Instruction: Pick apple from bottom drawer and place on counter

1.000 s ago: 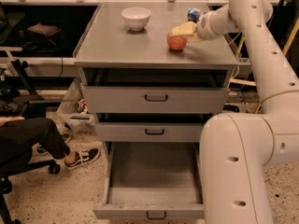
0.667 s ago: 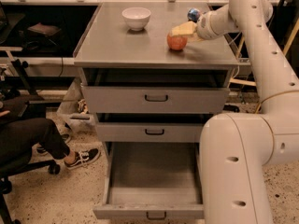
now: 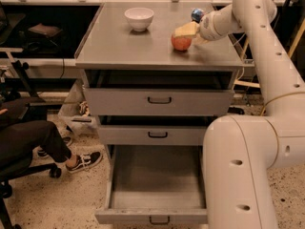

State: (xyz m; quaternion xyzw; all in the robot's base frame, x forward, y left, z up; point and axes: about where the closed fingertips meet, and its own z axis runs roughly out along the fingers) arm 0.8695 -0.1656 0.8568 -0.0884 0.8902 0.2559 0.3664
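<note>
The apple [image 3: 181, 43], red with an orange patch, sits on the grey counter [image 3: 138, 49] at its right middle. My gripper [image 3: 187, 34] reaches in from the right and is right at the apple, over its top and right side. The bottom drawer [image 3: 155, 175] is pulled wide open below, and its flat grey floor is bare. The two shallower drawers above it are partly open.
A white bowl [image 3: 139, 18] stands at the back of the counter, left of the apple. A blue object [image 3: 197, 15] lies behind my gripper. A seated person's leg and shoe [image 3: 81, 161] are on the floor at the left. My white arm fills the right side.
</note>
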